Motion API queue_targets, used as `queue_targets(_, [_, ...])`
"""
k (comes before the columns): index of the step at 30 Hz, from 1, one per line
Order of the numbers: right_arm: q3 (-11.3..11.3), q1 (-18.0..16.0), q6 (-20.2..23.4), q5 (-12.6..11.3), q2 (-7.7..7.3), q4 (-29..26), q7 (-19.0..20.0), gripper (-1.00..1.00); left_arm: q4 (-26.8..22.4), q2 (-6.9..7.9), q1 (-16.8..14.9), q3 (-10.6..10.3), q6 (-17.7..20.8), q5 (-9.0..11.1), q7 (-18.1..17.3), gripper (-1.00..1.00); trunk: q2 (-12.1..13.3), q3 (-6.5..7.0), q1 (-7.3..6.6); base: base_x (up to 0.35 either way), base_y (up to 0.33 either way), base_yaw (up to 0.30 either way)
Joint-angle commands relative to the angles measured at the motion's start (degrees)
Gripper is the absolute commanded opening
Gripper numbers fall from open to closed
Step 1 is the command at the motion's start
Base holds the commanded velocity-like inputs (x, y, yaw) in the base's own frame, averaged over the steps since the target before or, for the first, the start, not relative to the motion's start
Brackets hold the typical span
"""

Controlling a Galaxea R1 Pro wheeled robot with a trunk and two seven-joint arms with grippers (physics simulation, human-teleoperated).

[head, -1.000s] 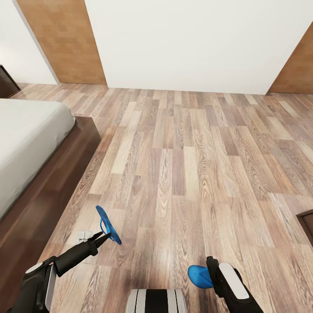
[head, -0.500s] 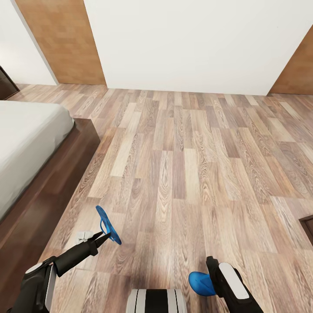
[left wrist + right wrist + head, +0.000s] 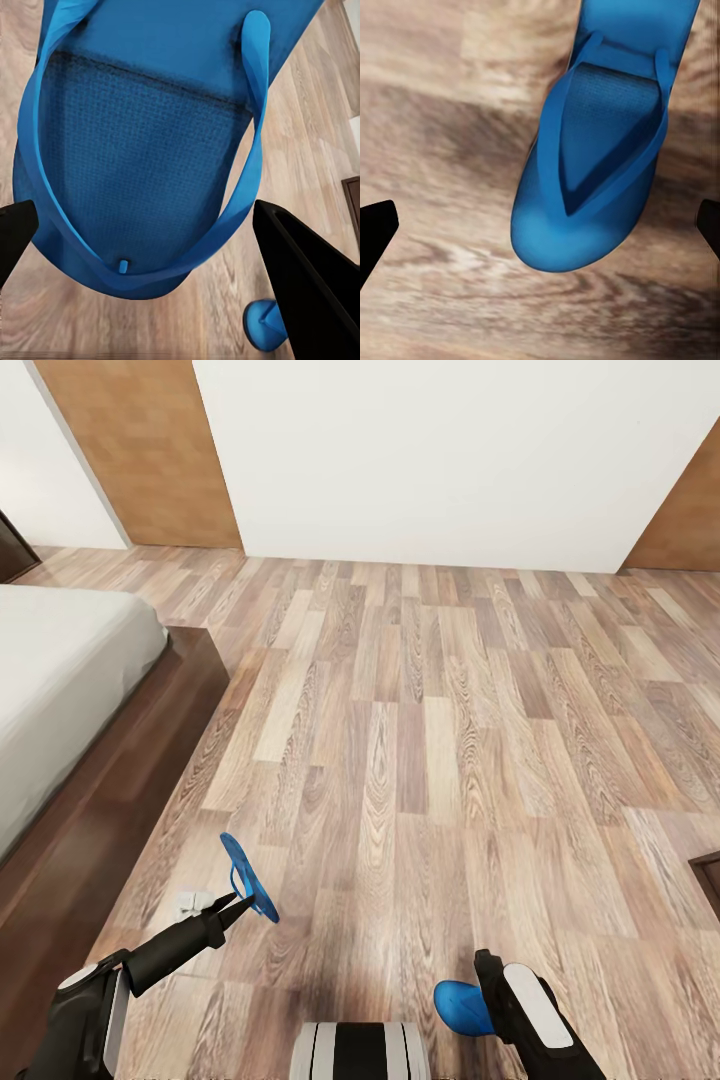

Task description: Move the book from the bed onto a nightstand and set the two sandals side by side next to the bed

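Two bright blue sandals are in view, one held above the wood floor, one lying on it. My left gripper (image 3: 236, 905) is shut on one sandal (image 3: 246, 877), which stands on edge. The left wrist view shows that sandal (image 3: 142, 142) close up, straps facing the camera, between the black fingers (image 3: 300, 270). Low at the right, my right gripper (image 3: 482, 1000) is open above the other sandal (image 3: 458, 1002). In the right wrist view this sandal (image 3: 600, 150) lies flat on the planks. The bed (image 3: 60, 680), with its pale grey mattress and dark frame, lies at the left. The book is out of view.
Open plank floor (image 3: 420, 720) stretches ahead to a white wall with brown doors (image 3: 140, 450) at both sides. A dark cabinet corner (image 3: 12, 545) shows behind the bed and another dark piece (image 3: 708, 875) at the right edge. A small pale part of my left gripper shows near the bed frame.
The whole view has shifted slightly, so the camera moved. One sandal stays in the left gripper and the other on the floor as before.
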Motion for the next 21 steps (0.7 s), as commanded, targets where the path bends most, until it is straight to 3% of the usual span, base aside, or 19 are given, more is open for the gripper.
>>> queue_targets(1, [-0.2,-0.01,0.24,-0.11,0.04,-0.09,-0.23,1.0,-0.09,-0.08,-0.07,0.23,0.59,-0.35,-0.43,-1.0,-0.03,-0.27,0.01,0.0,0.0,0.0])
queue_targets(21, [-0.2,-0.01,0.25,-0.11,0.04,0.0,-0.23,1.0,-0.09,-0.08,-0.07,0.23,0.59,-0.39,-0.43,-1.0,-0.3,-4.7,0.53,0.0,0.0,0.0])
